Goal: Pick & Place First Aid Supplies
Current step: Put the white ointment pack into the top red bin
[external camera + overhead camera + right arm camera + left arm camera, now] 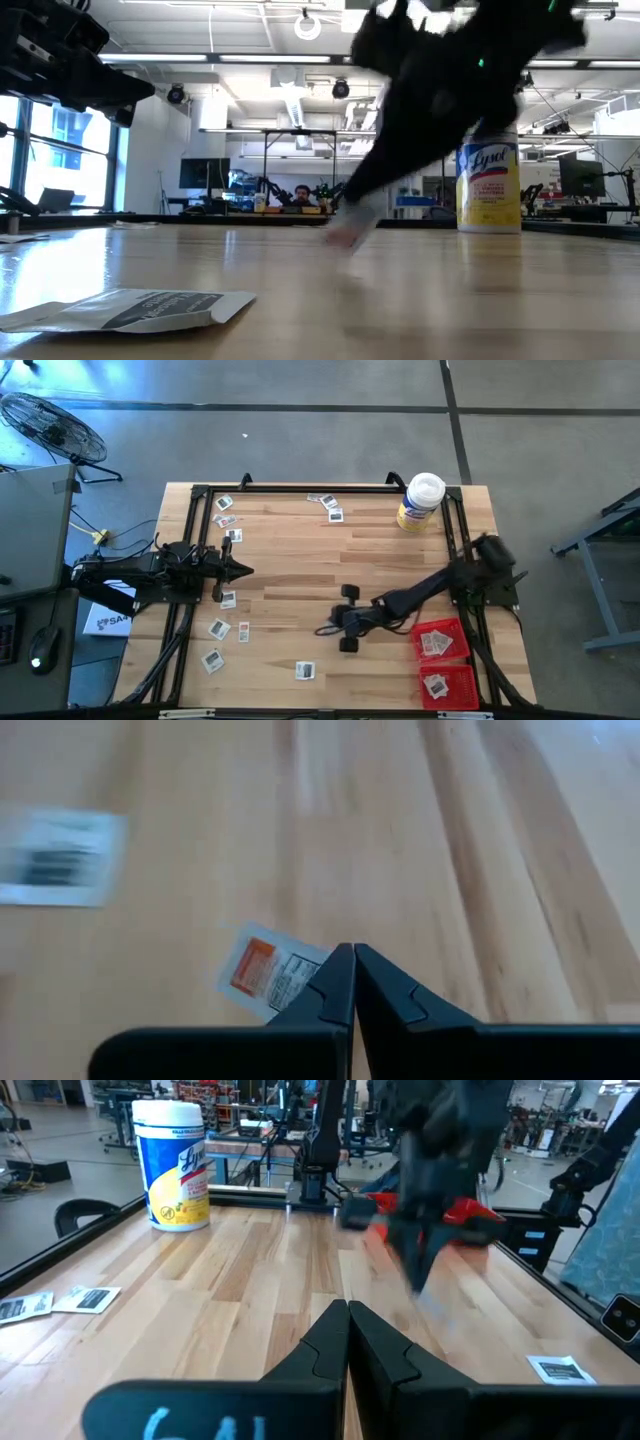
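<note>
We see the right gripper (322, 630) low at the centre of the table (300, 560), fingers closed together and holding a small packet. The left gripper (247, 571) waits at the left, also closed but empty. First aid packets (219, 628) lie scattered at the left side; more lie in the red trays (462, 682) at lower right.

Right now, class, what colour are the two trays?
Red trays, clearest in the high view.

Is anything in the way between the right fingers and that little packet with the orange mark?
Nothing visible. The right gripper, its fingers shut, hangs over bare wood with the orange-marked packet held between the tips.
</note>
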You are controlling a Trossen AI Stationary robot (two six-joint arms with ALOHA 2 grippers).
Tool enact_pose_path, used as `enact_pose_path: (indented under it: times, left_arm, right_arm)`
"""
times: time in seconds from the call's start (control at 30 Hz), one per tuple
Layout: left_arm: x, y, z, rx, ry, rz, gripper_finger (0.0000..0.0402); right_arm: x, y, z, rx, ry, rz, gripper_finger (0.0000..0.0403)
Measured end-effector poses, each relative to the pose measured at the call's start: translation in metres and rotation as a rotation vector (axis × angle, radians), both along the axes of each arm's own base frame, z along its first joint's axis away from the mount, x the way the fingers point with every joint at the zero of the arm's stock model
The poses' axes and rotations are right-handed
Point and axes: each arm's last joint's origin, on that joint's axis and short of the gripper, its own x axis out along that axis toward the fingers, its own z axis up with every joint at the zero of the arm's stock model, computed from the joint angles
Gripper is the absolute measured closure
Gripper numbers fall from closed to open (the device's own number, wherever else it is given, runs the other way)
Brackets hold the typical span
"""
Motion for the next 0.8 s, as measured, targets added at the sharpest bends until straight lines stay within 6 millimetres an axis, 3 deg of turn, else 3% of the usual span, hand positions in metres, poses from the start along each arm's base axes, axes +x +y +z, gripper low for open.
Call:
enact_pose_path:
  times: [0.23,0.43,0.63,0.8]
  left_arm:
    - [0.000,0.000,0.000,0.000,0.000,0.000,0.0400]
    - [0.000,0.000,0.000,0.000,0.000,0.000,0.0400]
    - [0.000,0.000,0.000,0.000,0.000,0.000,0.0400]
    - [0.000,0.000,0.000,0.000,0.000,0.000,0.0400]
  right_arm:
    - [-0.065,0.016,0.063,0.090,0.123,-0.033,0.0402]
    - [-0.135,0.024,0.099,0.202,0.239,-0.162,0.0402]
    - [-0.186,0.027,0.106,0.200,0.369,-0.273,0.0401]
    - [-0.207,0.027,0.083,0.184,0.482,-0.340,0.0401]
